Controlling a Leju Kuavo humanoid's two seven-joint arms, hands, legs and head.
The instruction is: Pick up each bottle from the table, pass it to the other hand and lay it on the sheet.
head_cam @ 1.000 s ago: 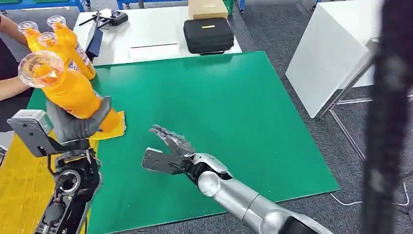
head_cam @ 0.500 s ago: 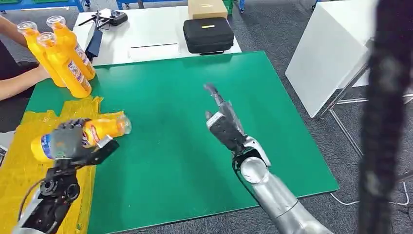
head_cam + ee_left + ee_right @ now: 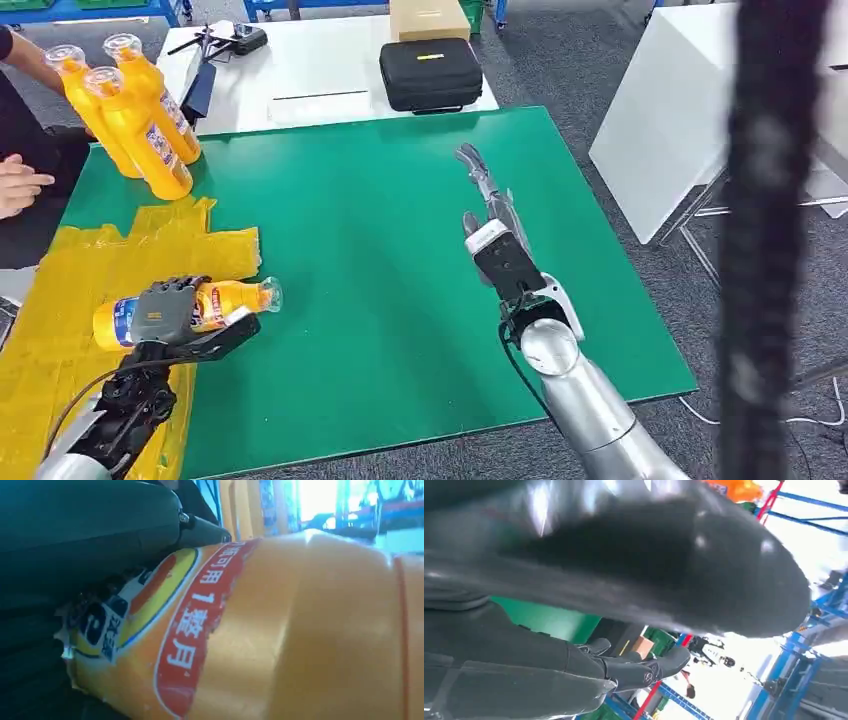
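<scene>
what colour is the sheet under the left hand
Yellow; the sheet shows best in the head view, beneath the left hand.

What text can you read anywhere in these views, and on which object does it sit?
"可用 1 整月": white characters on the red band of the label of the orange plastic bottle held in the left hand.
A blue logo on that same label: too partial to read.
Labels on the three upright orange bottles at the green mat's far corner: too small to read.
Yellow tag on the black zipped case: too small to read.
</scene>
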